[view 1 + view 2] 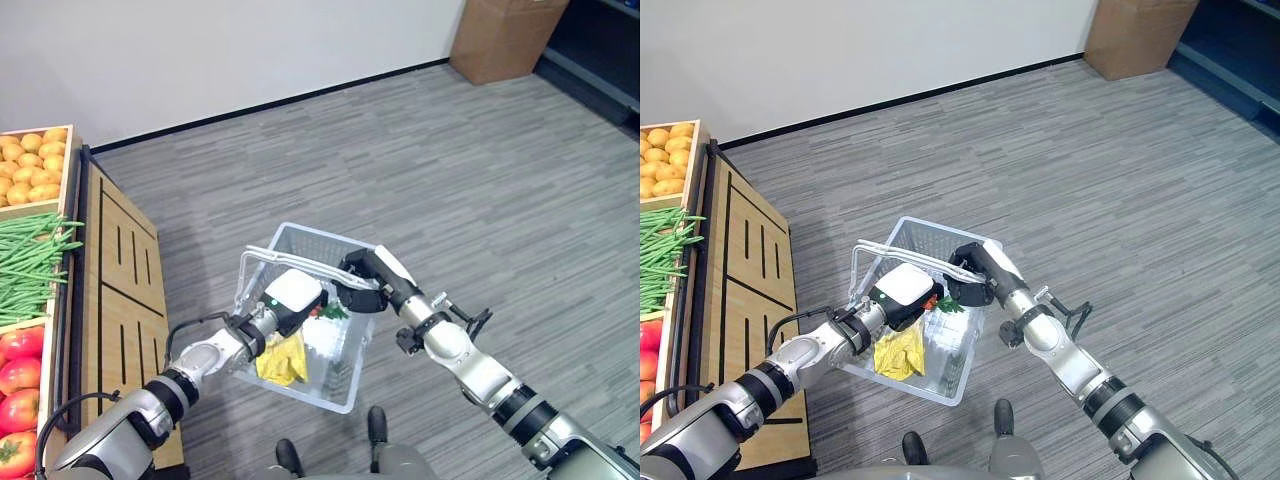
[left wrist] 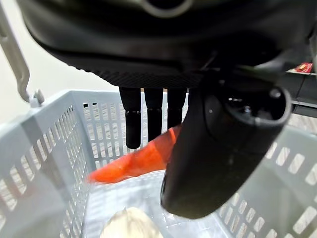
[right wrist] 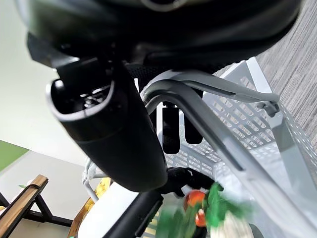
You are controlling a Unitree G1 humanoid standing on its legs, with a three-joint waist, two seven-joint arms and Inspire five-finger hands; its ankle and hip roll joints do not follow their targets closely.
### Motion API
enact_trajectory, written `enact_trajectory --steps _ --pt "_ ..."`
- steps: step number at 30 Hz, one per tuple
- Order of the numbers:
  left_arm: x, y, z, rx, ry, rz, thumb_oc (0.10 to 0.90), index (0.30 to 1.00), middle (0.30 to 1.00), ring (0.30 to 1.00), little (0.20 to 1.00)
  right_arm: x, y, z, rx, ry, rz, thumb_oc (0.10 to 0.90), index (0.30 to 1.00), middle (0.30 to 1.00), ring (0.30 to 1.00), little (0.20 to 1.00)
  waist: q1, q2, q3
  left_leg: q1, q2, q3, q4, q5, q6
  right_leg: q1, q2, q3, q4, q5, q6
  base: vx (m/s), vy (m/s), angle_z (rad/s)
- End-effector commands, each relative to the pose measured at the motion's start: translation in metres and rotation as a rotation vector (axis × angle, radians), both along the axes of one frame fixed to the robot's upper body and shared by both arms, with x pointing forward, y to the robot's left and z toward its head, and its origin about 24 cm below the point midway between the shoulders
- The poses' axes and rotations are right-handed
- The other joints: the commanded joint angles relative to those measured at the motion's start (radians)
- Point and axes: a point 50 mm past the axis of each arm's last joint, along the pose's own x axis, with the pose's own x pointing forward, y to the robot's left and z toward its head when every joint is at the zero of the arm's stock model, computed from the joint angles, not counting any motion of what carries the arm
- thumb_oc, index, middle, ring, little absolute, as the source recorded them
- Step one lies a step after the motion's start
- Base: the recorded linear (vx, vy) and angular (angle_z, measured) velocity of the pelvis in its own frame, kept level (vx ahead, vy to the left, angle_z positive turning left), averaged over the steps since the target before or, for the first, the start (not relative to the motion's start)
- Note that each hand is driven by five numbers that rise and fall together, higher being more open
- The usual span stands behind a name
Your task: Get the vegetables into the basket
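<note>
My right hand (image 1: 365, 272) is shut on the handle (image 3: 198, 109) of a grey plastic basket (image 1: 300, 232) and holds it above the floor. Over the basket's left side hovers my left hand (image 1: 292, 297), its fingers (image 2: 132, 124) straight and pointing into the basket. Between those fingers and the thumb an orange carrot (image 2: 133, 163) hangs slanted inside the basket, its green leaves (image 1: 950, 305) near the right hand. My left hand is just letting go of it. A yellow item (image 1: 282, 360) and a pale round item (image 2: 129, 225) lie on the basket's bottom.
A wooden stand (image 1: 120, 290) runs along the left. Its crates hold yellow-orange fruit (image 1: 35, 165), green beans (image 1: 30, 265) and tomatoes (image 1: 20, 385). A cardboard box (image 1: 505, 35) stands by the far wall. Grey floor stretches to the right.
</note>
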Motion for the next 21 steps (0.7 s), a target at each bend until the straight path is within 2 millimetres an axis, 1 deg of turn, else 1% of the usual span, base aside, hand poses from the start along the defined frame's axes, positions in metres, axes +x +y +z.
enact_trajectory --steps 1,3,4,8,9,10,13,15,16,17,18,21 --pt "0.023 -0.001 0.029 -0.04 -0.155 0.006 0.9 1.0 1.0 1.0 1.0 0.004 0.028 0.079 0.322 -0.349 0.099 0.4 0.3 0.3 0.3 0.3 0.006 -0.039 -0.08 0.0 0.057 -0.044 0.001 -0.025 -0.081 0.055 -0.074 -0.025 0.0 -0.068 0.104 0.0 0.0 0.0" --pt "0.021 -0.002 0.031 -0.061 -0.152 -0.004 0.9 1.0 1.0 1.0 1.0 0.007 0.024 0.078 0.305 -0.352 0.073 0.4 0.3 0.3 0.3 0.3 0.008 -0.039 -0.081 0.001 0.056 -0.046 0.001 -0.026 -0.081 0.056 -0.075 -0.026 0.0 -0.069 0.104 0.0 0.0 0.0" --pt "0.018 -0.006 0.034 -0.103 -0.138 -0.022 0.9 1.0 1.0 1.0 1.0 0.01 0.017 0.075 0.283 -0.351 0.029 0.4 0.3 0.3 0.3 0.3 0.011 -0.038 -0.082 0.001 0.055 -0.049 0.001 -0.026 -0.08 0.06 -0.076 -0.029 0.0 -0.069 0.104 0.0 0.0 0.0" --pt "0.015 -0.008 0.035 -0.13 -0.118 -0.027 0.9 1.0 1.0 1.0 1.0 0.012 0.014 0.072 0.269 -0.349 0.003 0.4 0.3 0.3 0.3 0.3 0.012 -0.038 -0.083 0.001 0.055 -0.052 0.001 -0.026 -0.079 0.062 -0.077 -0.031 0.0 -0.07 0.103 0.01 0.001 0.04" --pt "0.007 -0.016 0.044 -0.264 -0.078 -0.055 0.9 1.0 1.0 1.0 1.0 0.017 0.002 0.065 0.237 -0.337 -0.07 0.4 0.3 0.3 0.3 0.3 0.021 -0.037 -0.083 0.007 0.054 -0.058 0.001 -0.032 -0.078 0.074 -0.078 -0.038 0.0 -0.078 0.103 0.0 0.0 0.0" --pt "-0.003 -0.017 0.054 -0.422 -0.015 -0.059 0.9 1.0 1.0 1.0 1.0 0.02 -0.009 0.06 0.201 -0.334 -0.137 0.4 0.3 0.3 0.3 0.3 0.031 -0.037 -0.084 0.002 0.052 -0.066 0.001 -0.025 -0.077 0.072 -0.079 -0.044 0.0 -0.073 0.101 0.0 0.0 0.0" --pt "-0.022 -0.012 0.062 -0.627 0.124 -0.047 0.9 1.0 1.0 1.0 1.0 0.022 -0.026 0.045 0.15 -0.302 -0.235 0.4 0.3 0.3 0.3 0.3 0.043 -0.037 -0.089 -0.001 0.05 -0.079 0.001 -0.025 -0.074 0.078 -0.08 -0.053 0.0 -0.076 0.098 0.01 -0.003 0.09" --pt "-0.03 -0.009 0.063 -0.76 0.203 -0.017 0.9 1.0 1.0 1.0 1.0 0.023 -0.038 0.035 0.108 -0.279 -0.296 0.4 0.3 0.3 0.3 0.3 0.052 -0.036 -0.089 -0.001 0.048 -0.085 0.001 -0.024 -0.072 0.082 -0.082 -0.059 0.0 -0.076 0.097 0.01 0.001 0.21" --pt "-0.034 -0.006 0.066 -0.857 0.223 0.007 0.9 1.0 1.0 1.0 1.0 0.024 -0.045 0.029 0.067 -0.266 -0.334 0.4 0.3 0.3 0.3 0.3 0.059 -0.036 -0.089 -0.002 0.048 -0.089 0.001 -0.022 -0.072 0.084 -0.082 -0.063 0.0 -0.078 0.096 0.0 -0.001 0.15" --pt "-0.034 -0.005 0.067 -0.859 0.225 0.01 0.9 1.0 1.0 1.0 1.0 0.024 -0.044 0.028 0.066 -0.266 -0.333 0.4 0.3 0.3 0.3 0.3 0.056 -0.036 -0.09 -0.001 0.048 -0.09 0.001 -0.023 -0.072 0.085 -0.081 -0.064 0.0 -0.078 0.096 -0.01 -0.01 0.12" --pt "-0.043 0.003 0.061 -1.012 0.303 0.083 0.9 1.0 1.0 1.0 1.0 0.024 -0.061 0.014 0.007 -0.222 -0.419 0.4 0.3 0.3 0.3 0.3 0.068 -0.036 -0.088 -0.003 0.047 -0.098 0.001 -0.022 -0.07 0.088 -0.082 -0.07 0.0 -0.079 0.095 -0.01 -0.013 0.11" --pt "-0.054 0.011 0.056 -1.113 0.418 0.121 0.9 1.0 1.0 1.0 1.0 0.022 -0.083 -0.005 -0.079 -0.161 -0.518 0.4 0.3 0.3 0.3 0.3 0.08 -0.033 -0.087 -0.007 0.046 -0.111 0.001 -0.02 -0.069 0.093 -0.082 -0.08 0.0 -0.081 0.094 -0.01 -0.013 0.13"
